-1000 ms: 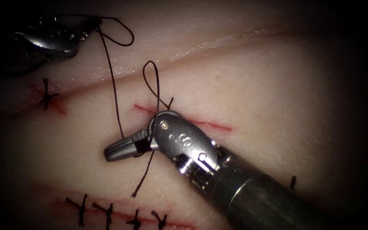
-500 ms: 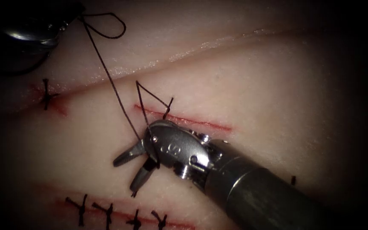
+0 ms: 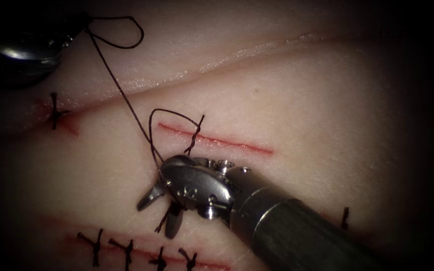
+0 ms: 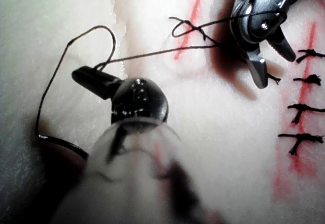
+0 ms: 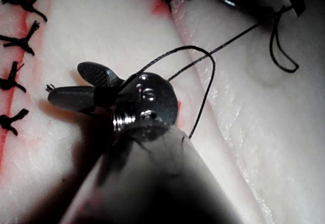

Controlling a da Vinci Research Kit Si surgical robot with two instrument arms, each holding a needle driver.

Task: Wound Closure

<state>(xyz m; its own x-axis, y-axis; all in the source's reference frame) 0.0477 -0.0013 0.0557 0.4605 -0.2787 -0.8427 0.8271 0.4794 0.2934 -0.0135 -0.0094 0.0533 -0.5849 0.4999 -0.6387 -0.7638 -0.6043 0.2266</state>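
The right tool (image 3: 160,210) spreads its jaws empty over bare tissue (image 3: 327,100) just below the left end of the open cut (image 3: 217,140), thread (image 3: 121,90) draped across its wrist. The left tool (image 4: 94,79) clenches its jaws on that thread toward the tissue's far left edge. A dark loop stands over the cut, between stitched cuts (image 3: 141,256) on either side.

My right tool (image 3: 159,208) reaches in on its shaft, wrist bent, its two fingers (image 3: 149,196) spread apart and holding nothing. My left tool (image 4: 94,79) has its fingers clamped on the thread (image 3: 119,88).
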